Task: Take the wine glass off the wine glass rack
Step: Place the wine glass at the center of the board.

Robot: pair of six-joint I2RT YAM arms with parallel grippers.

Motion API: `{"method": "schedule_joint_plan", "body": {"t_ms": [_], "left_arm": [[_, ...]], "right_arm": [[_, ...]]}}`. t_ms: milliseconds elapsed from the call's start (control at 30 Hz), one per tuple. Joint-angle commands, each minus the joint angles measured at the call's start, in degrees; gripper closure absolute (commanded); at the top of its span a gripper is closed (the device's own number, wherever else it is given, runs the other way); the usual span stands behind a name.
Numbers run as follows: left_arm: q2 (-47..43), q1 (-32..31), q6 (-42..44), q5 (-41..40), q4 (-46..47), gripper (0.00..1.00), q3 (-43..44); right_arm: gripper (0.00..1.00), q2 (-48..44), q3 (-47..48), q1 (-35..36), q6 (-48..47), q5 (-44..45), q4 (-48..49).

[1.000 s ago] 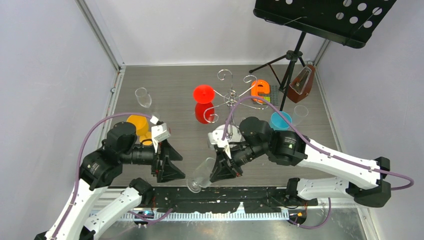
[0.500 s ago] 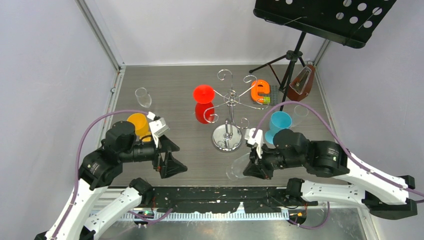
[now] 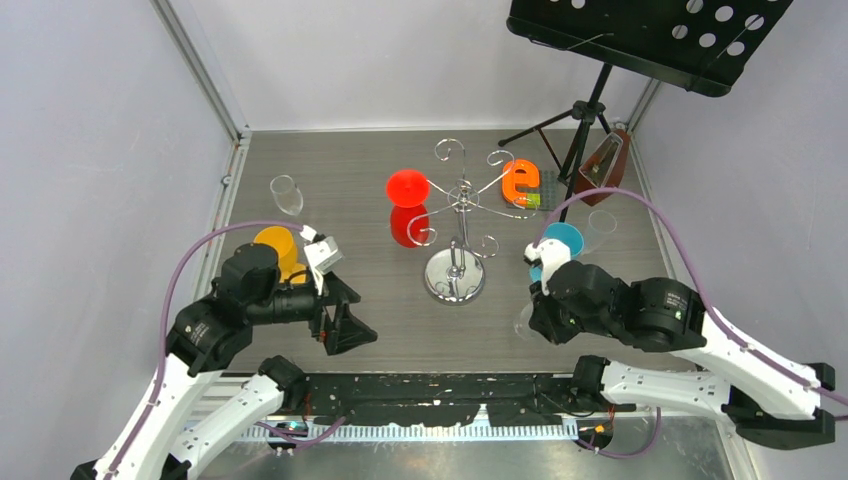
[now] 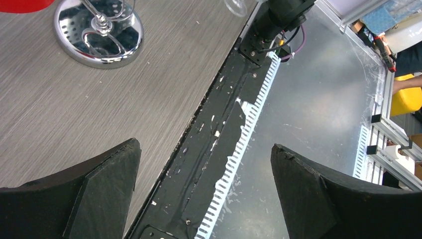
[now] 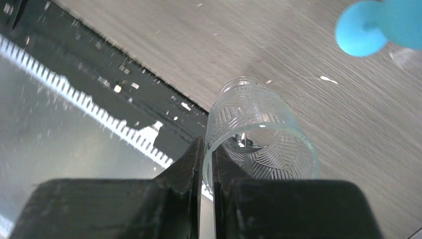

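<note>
The chrome wine glass rack (image 3: 456, 276) stands mid-table on its round mirrored base, which also shows in the left wrist view (image 4: 99, 32). My right gripper (image 3: 536, 318) is shut on the rim of a clear patterned wine glass (image 3: 523, 322), high over the table to the right front of the rack. In the right wrist view one finger is inside the wine glass (image 5: 259, 129) and one outside, with my right gripper (image 5: 208, 149) pinching the wall. My left gripper (image 3: 345, 318) is open and empty at the front left. In the left wrist view it (image 4: 204, 184) hangs over the table's front edge.
A red goblet (image 3: 407, 188) is at the rack's left arm. An orange cup (image 3: 272, 243) and a clear glass (image 3: 286, 193) are at the left. A blue cup (image 3: 562, 239), an orange letter (image 3: 520, 180), a metronome (image 3: 603, 168) and a black music stand (image 3: 640, 30) are at the back right.
My right arm has carried the clear wine glass from the front middle to the right front of the rack. My left gripper has barely shifted and stays open.
</note>
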Motion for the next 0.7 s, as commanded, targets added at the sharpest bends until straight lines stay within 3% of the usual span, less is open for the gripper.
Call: {"method": "schedule_joint_plan", "body": {"t_ms": [0,667], "left_arm": [[-1.04,0.29,1.62,0.37,3.41,0.0,-0.38],[-5.97,0.17,-0.95,4.01,6.2,0.0,-3.23]], "right_arm": [[0.94,-1.23,-0.75,-7.26,3.07,3.21,1.41],[0.94,2.33,-14.39,-39.98,-5.18,-1.92,11.1]]}}
